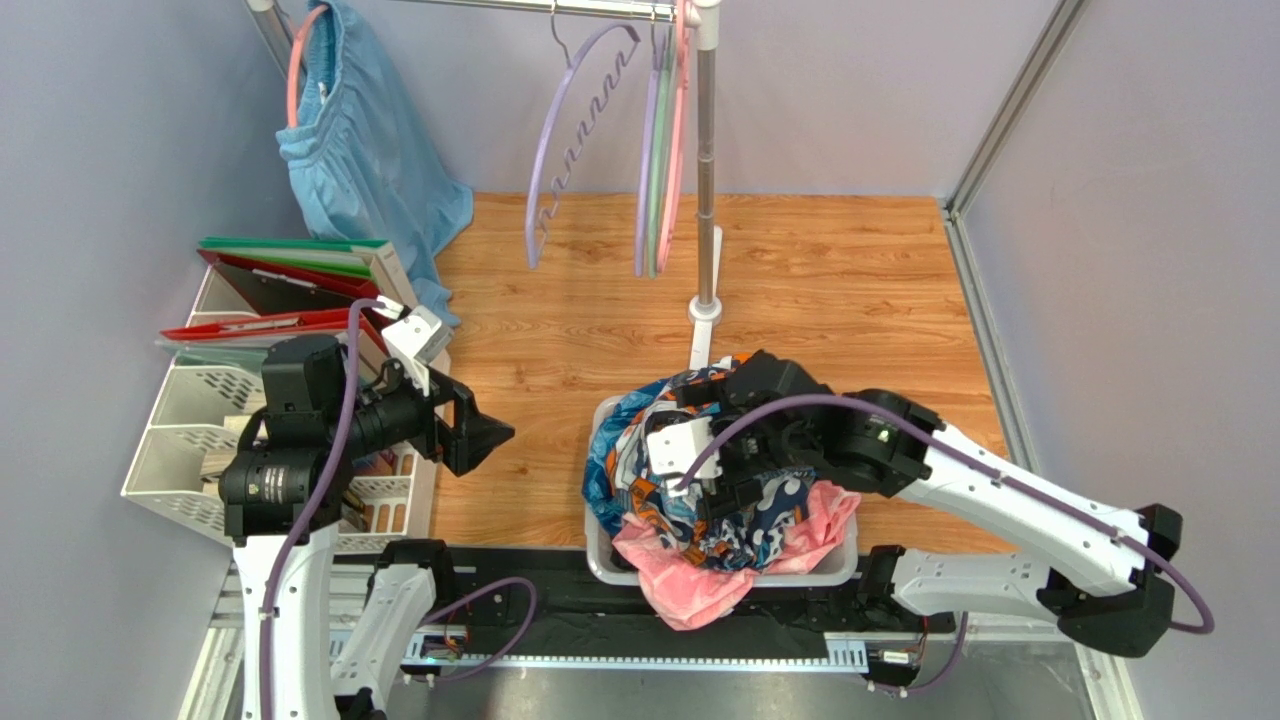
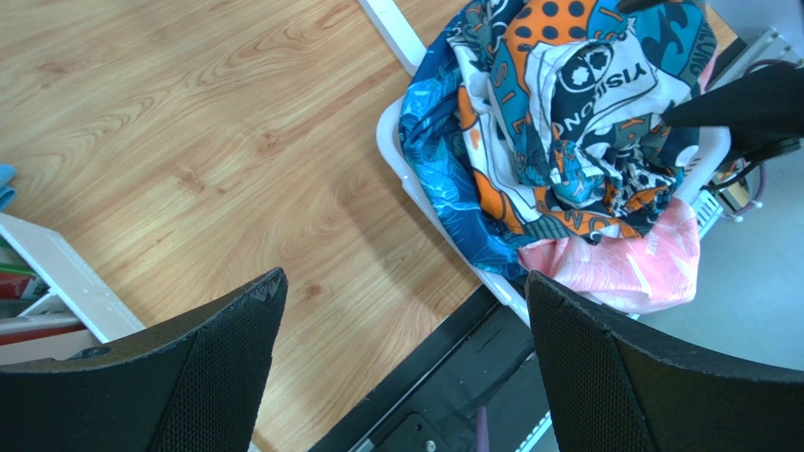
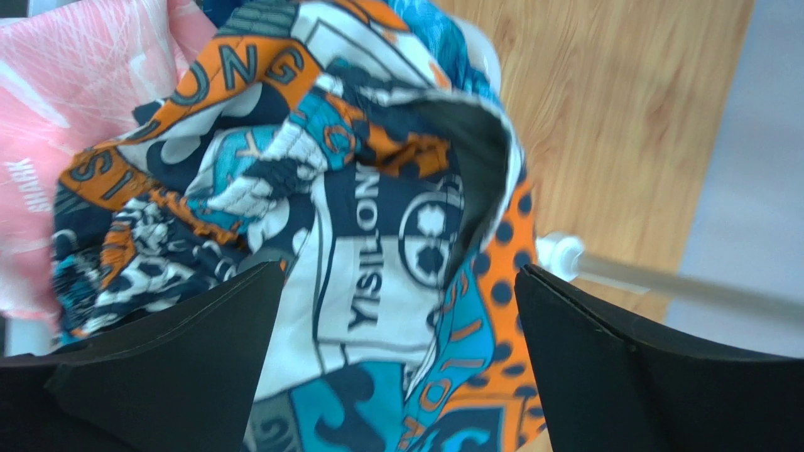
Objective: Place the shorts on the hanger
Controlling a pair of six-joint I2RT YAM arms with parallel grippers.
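Honestly, barely started on this one. The right fingers [image 1: 718, 458] are spread wide and hang right over the shorts [image 3: 377, 254], which lie bunched up in the white basket [image 1: 598, 552] directly below them. In the right wrist view the busy print fills the gap between the two tips, but I can't tell if they're touching the cloth or just hovering above it. Nothing is pinched either way. A pink garment [image 1: 706, 578] is heaped in the same basket, off to one side of those fingers and partly under the shorts.

The left fingers [image 1: 484, 435] are spread too and hold nothing, with bare wooden desk [image 2: 189, 141] beneath them. The basket and shorts sit ahead of them and off to one side, well apart.

The hanger [image 1: 550, 120], the lavender one, hangs empty on the rail [image 1: 481, 5], far beyond both sets of fingers and near a couple of other hangers [image 1: 661, 135].

So by my reckoning nothing is done yet. What's left is to grip the shorts, lift them clear of the pink thing, carry them out to the hanger and get them draped on. It's floppy fabric, so I'd expect it to drag its neighbour along.
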